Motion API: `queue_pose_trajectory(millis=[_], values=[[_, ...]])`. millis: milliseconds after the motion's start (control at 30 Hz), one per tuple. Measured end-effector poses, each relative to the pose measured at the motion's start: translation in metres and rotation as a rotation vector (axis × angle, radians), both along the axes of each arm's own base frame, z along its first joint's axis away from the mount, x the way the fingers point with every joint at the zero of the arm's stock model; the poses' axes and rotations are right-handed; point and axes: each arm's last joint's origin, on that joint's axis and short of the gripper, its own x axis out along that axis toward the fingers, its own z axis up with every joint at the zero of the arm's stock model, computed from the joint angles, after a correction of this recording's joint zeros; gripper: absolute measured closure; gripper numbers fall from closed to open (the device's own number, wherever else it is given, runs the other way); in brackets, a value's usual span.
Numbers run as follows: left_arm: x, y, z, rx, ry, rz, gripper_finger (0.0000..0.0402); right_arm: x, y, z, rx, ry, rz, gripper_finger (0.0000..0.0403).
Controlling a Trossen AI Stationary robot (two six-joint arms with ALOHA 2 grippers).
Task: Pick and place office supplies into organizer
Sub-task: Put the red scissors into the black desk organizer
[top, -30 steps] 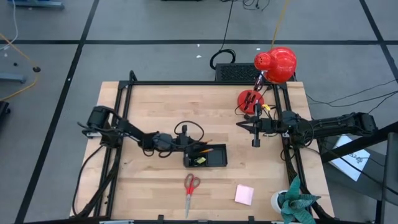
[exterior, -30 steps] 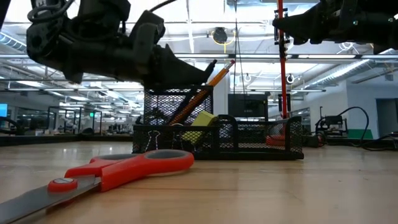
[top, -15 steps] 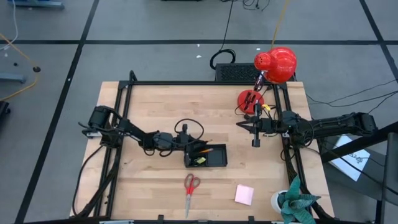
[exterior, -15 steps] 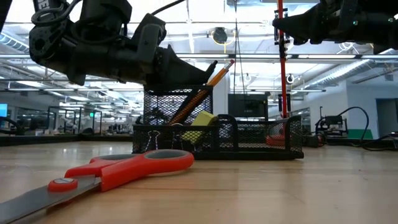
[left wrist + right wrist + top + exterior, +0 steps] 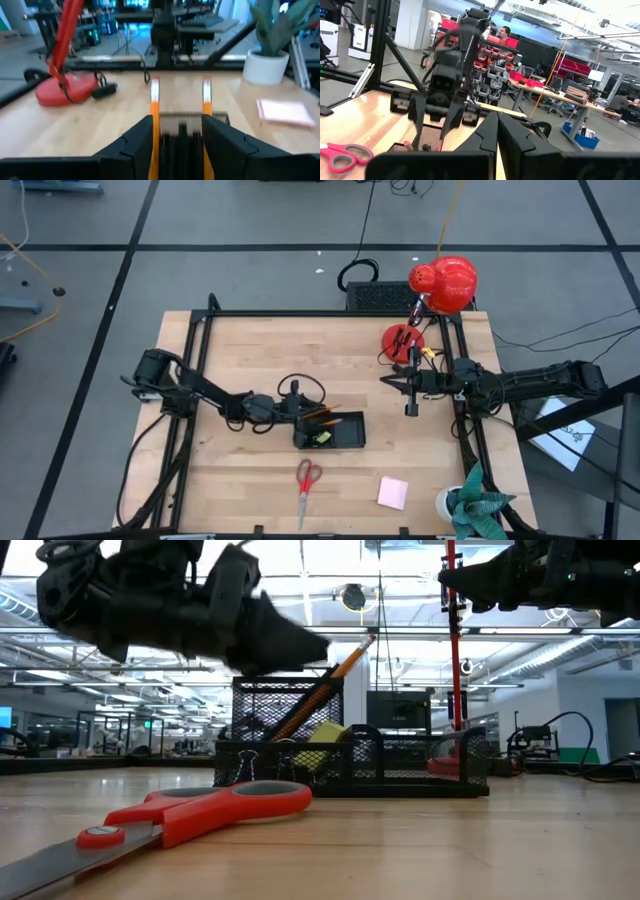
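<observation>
Left gripper [image 5: 290,409] at frame center, fingers spread beside the organizer [image 5: 330,431], pencils [image 5: 320,695] already in it. Right gripper [image 5: 409,406], fingers pressed together, waits right of center. Scissors [image 5: 307,483] lie on the tabletop [image 5: 250,350], lower center.

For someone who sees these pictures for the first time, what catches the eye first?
The red desk lamp at the table's far right corner stands out most. Next come the red-handled scissors lying near the front edge, just in front of the black organizer, where the left tool hovers over the pencil cup.
</observation>
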Motion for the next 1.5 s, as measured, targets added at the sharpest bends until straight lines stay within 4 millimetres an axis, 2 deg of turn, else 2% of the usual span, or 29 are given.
queue_pose_trajectory(millis=[200, 433, 633, 733, 867, 967, 1100, 1267, 1400, 1500], values=[[-0.010, -0.002, 0.035, 0.009, -0.038, 0.026, 0.0236, 0.000, 0.000, 0.000, 0.000, 0.001, 0.000, 0.0399], [-0.029, -0.016, 0.062, 0.037, -0.013, 0.086, 0.0260, 0.000, 0.000, -0.001, 0.025, 0.014, 0.002, 0.0399], [-0.034, -0.046, 0.081, 0.066, 0.056, 0.100, 0.0294, 0.000, 0.000, 0.001, 0.019, -0.013, 0.002, 0.0399], [-0.033, -0.065, 0.081, 0.023, 0.155, 0.099, 0.0322, 0.000, 0.000, 0.001, 0.027, -0.007, 0.005, 0.0399], [-0.028, -0.088, 0.073, -0.052, 0.231, 0.067, 0.0363, 0.000, 0.000, -0.002, 0.036, 0.020, 0.006, 0.0399], [-0.022, -0.104, 0.059, -0.053, 0.295, 0.021, 0.0390, 0.000, 0.000, -0.001, 0.037, 0.013, 0.006, 0.0399], [-0.011, -0.119, 0.044, -0.107, 0.332, 0.024, 0.0396, 0.000, 0.000, 0.001, 0.036, -0.012, 0.007, 0.0399], [-0.001, -0.124, 0.018, -0.255, 0.406, 0.070, 0.0341, 0.000, 0.000, 0.001, 0.036, -0.013, 0.007, 0.0399], [-0.001, -0.124, -0.004, -0.369, 0.521, 0.096, 0.0282, 0.000, 0.000, 0.000, 0.037, 0.001, 0.007, 0.0399], [-0.003, -0.127, -0.012, -0.418, 0.568, 0.098, 0.0250, 0.000, 0.000, 0.000, 0.037, 0.001, 0.007, 0.0399]])
